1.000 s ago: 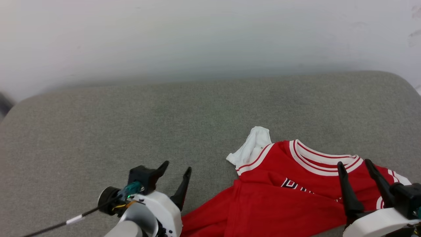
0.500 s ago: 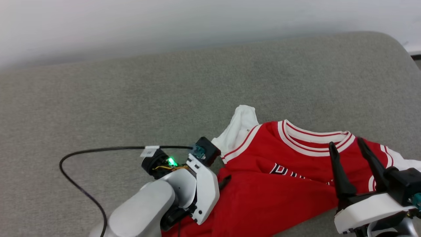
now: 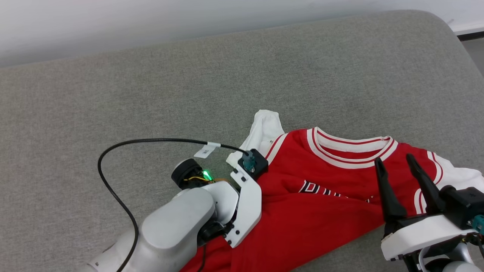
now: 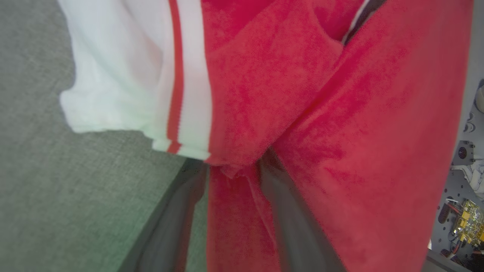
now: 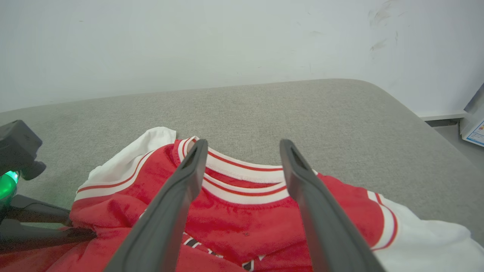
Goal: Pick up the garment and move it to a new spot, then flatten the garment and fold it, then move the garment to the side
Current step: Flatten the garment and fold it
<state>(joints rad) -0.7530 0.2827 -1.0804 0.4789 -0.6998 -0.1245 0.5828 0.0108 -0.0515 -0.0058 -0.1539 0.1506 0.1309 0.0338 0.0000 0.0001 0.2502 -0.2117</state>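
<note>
The garment (image 3: 321, 211) is a red jersey with white sleeves and striped trim, lying crumpled on a grey cushion (image 3: 189, 83), collar toward the wall. In the head view my left wrist (image 3: 242, 196) bends down over its left edge beside the white sleeve (image 3: 264, 128). In the left wrist view my left gripper (image 4: 232, 162) straddles a fold of the red garment (image 4: 340, 132); the jaws stand partly narrowed, with a gap still visible. My right gripper (image 3: 393, 160) hovers open above the garment's right shoulder, below the collar (image 5: 245, 177), with nothing between its fingers (image 5: 177, 200).
A black cable (image 3: 113, 151) loops from my left wrist over the cushion. A pale wall (image 3: 227, 15) runs behind the cushion. Its rounded right corner drops to the floor (image 3: 474, 49), where a box (image 5: 474, 130) stands. Bare cushion lies left of and behind the garment.
The camera has tilted down. My left arm swung right to the garment's left edge, pointed its fingers down into the fabric, and its jaws have narrowed. The right gripper has stayed open.
</note>
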